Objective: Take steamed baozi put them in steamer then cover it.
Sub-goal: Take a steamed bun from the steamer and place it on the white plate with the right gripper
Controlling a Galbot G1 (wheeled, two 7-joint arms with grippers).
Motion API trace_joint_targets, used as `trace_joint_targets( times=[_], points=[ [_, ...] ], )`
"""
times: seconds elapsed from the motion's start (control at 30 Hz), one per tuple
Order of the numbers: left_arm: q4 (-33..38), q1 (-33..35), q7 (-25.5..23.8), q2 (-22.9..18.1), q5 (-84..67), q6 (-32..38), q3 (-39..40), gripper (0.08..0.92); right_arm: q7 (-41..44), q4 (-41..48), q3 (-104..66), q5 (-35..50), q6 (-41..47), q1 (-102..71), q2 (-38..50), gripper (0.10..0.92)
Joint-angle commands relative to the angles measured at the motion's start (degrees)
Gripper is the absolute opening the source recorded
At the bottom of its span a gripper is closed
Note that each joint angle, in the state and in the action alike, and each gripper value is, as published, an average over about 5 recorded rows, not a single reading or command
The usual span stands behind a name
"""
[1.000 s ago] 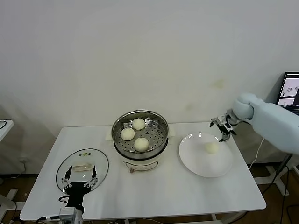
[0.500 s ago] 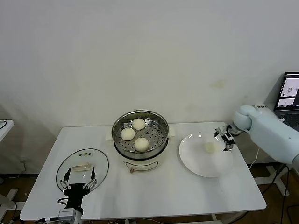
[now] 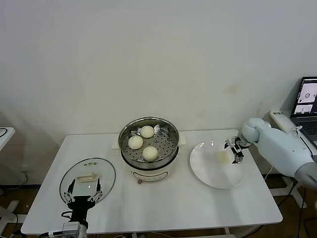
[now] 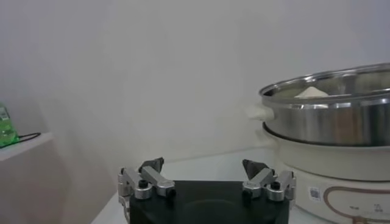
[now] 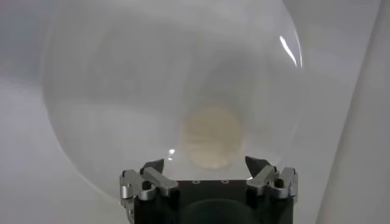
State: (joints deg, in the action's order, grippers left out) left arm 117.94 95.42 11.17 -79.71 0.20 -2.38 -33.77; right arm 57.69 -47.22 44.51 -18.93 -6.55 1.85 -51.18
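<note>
The steamer (image 3: 148, 144) stands at the table's middle with three steamed baozi (image 3: 135, 142) on its perforated tray. A fourth baozi (image 3: 223, 156) lies on the white plate (image 3: 213, 173) to its right. My right gripper (image 3: 234, 150) is open, low over the plate's far right rim, just beside that bun. In the right wrist view the baozi (image 5: 210, 137) sits just ahead of the open gripper (image 5: 207, 165). The glass cover (image 3: 87, 179) lies flat at front left, and my open left gripper (image 3: 83, 191) hovers over its near edge. The left wrist view shows that gripper (image 4: 204, 167) empty, facing the wall, with the steamer (image 4: 329, 115) off to the right.
The white table (image 3: 168, 203) has bare room in front of the steamer and plate. A laptop (image 3: 308, 99) stands beyond the table's right end. A small shelf (image 3: 4, 133) sits off the left end. A plain wall runs behind.
My right gripper has come down and leftward from beyond the plate's rim to just beside the bun on the plate. The left gripper has drifted slightly toward the table's front edge.
</note>
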Motion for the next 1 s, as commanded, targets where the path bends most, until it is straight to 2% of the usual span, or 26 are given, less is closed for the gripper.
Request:
trace_joint_targets(
  times=[0.03, 0.43, 0.53, 0.77, 1.0],
  points=[
    [0.1, 0.1, 0.0, 0.0, 0.0, 0.1, 0.0, 0.823, -0.9, 3.4, -2.1, -1.8, -0.6, -1.4, -2.4, 0.823],
    [0.4, 0.3, 0.0, -0.2, 0.0, 0.2, -0.1, 0.823, -1.4, 6.8, -4.3, -4.0, -1.4, -1.8, -4.7, 0.815],
    [0.5, 0.3, 0.0, -0.3, 0.0, 0.2, 0.0, 0.823, -1.5, 7.0, -4.5, -3.7, -1.4, -1.9, -4.9, 0.774],
    [0.7, 0.3, 0.0, -0.4, 0.0, 0.1, 0.0, 0.823, -1.7, 6.9, -4.7, -3.3, -1.6, -2.2, -5.0, 0.614],
    [0.9, 0.3, 0.0, -0.4, 0.0, 0.1, 0.0, 0.823, -0.9, 3.6, -2.9, -0.5, -0.2, -0.8, -3.1, 0.533]
  ],
)
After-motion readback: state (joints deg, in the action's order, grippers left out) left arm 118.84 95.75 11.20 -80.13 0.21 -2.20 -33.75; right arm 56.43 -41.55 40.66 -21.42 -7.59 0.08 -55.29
